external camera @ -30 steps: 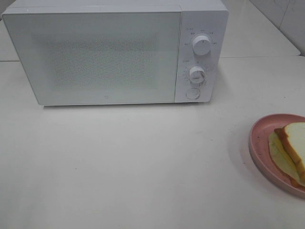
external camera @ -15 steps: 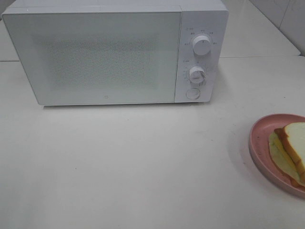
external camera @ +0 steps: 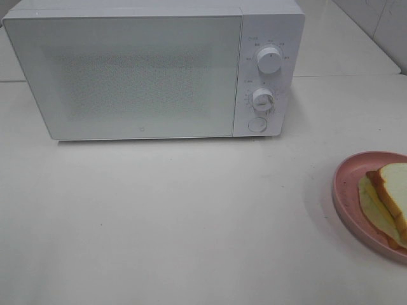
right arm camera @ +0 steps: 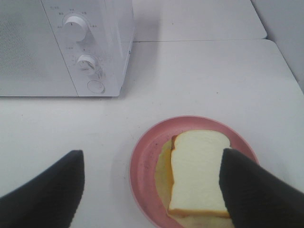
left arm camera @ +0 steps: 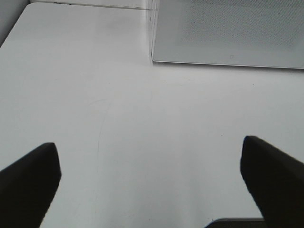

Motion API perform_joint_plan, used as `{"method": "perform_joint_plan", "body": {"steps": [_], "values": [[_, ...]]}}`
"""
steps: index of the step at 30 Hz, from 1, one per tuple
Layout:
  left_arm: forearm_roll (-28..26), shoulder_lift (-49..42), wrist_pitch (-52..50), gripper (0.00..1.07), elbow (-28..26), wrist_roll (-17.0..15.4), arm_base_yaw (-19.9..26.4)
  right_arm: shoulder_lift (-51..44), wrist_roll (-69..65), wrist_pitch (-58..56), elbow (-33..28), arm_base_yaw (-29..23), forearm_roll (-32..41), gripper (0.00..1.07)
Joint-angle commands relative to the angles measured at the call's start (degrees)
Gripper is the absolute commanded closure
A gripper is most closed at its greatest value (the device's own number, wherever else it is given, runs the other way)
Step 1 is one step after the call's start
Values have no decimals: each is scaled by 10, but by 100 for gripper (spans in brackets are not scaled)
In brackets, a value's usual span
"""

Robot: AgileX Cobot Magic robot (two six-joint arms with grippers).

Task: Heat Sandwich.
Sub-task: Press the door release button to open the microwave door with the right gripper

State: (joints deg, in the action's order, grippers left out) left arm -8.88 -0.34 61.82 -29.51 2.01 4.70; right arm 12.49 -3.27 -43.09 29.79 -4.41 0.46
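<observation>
Lying flat, white tan-crusted sandwich (right arm camera: pixel 197 171)

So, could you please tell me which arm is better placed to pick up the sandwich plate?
Right. The right gripper, open, has the pink plate with the sandwich right before it; the left gripper faces only bare table before the microwave.

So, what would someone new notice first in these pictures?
Most likely the big white microwave, door shut, standing at the back of the pale table. Next comes the pink plate on the table's right side, with a white-bread sandwich lying on it. The right gripper hangs open above that plate, while the left gripper is open over the tabletop in front of the microwave.
</observation>
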Motion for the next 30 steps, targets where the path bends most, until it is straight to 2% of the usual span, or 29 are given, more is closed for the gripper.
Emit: {"method": "perform_joint_plan", "body": {"steps": [1,14,30], "values": [[1,-14,-7,9,1,0,-3,32,2,81,-10,2,1,32],[1,-14,-7,9,1,0,-3,116,2,189,-38,2,0,32],[1,-14,-7,9,1,0,-3,289,3,386,-64,2,0,32]]}}
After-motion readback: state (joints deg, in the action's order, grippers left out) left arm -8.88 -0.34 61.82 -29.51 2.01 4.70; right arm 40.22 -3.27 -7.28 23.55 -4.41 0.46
